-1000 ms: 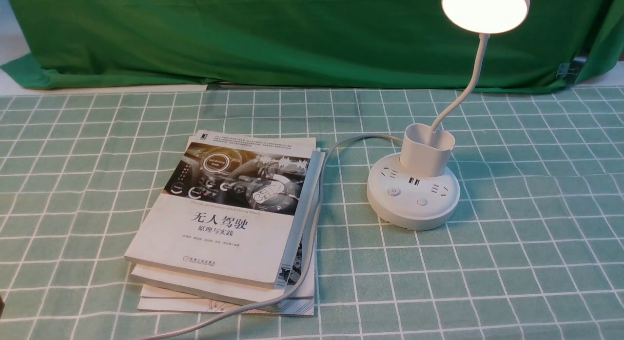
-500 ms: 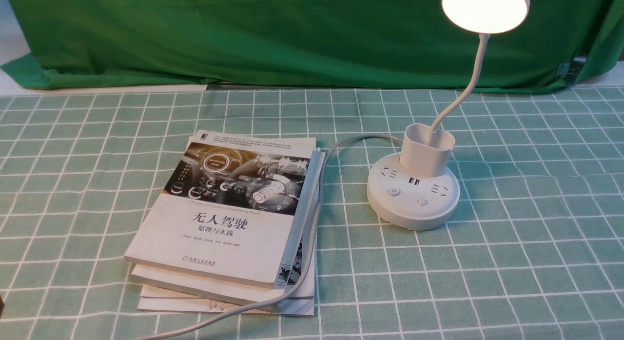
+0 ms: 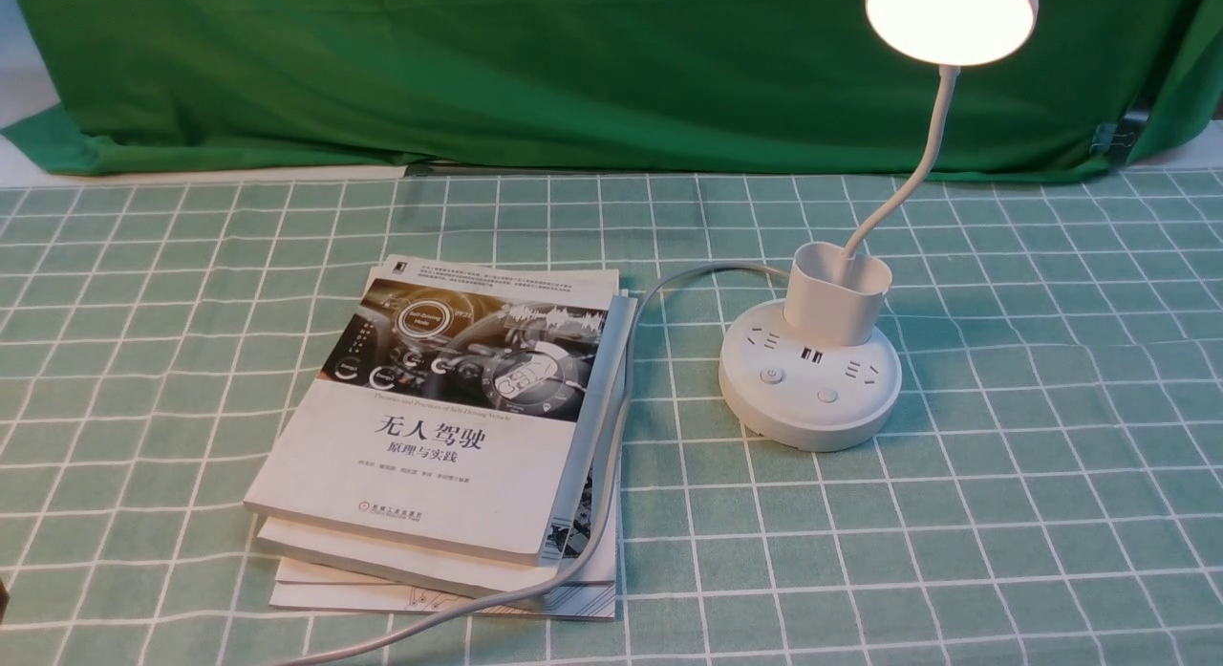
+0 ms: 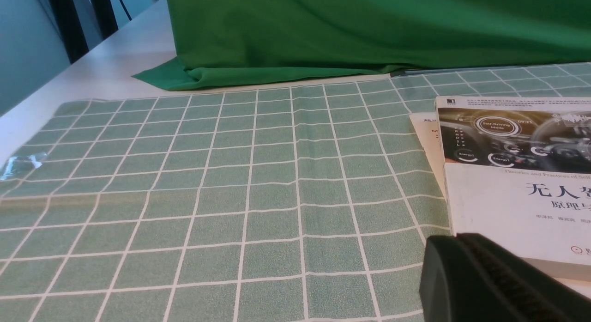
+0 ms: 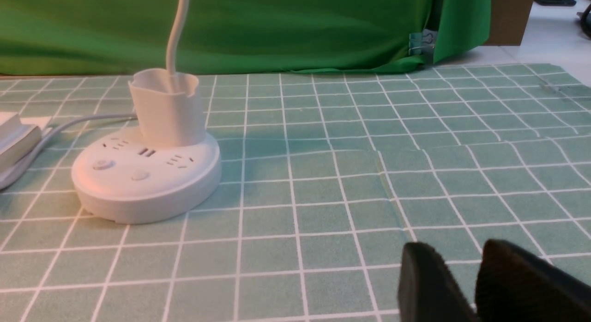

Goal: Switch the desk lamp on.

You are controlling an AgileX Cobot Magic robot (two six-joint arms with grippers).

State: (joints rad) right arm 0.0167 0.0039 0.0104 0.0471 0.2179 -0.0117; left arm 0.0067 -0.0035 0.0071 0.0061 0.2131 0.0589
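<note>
Desk lamp [image 3: 810, 379] lit, upright on worktop [image 3: 1003, 513], right of books [image 3: 420, 437]. Right gripper [image 5: 455, 257] parted, holding nothing; left gripper [image 4: 455, 241] closed, no load. Neck probably bendy; grip base.

Lamp head [image 3: 953, 16] cropped above

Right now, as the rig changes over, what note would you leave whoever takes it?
Right hand: open a little, nothing between its fingers.
Left hand: fingers together, nothing seen in them.
Lamp: upright on the cloth, right of the books, cord over them.
Done: lamp lit.
Left: nothing for the task; I'd leave both buttons alone.
</note>
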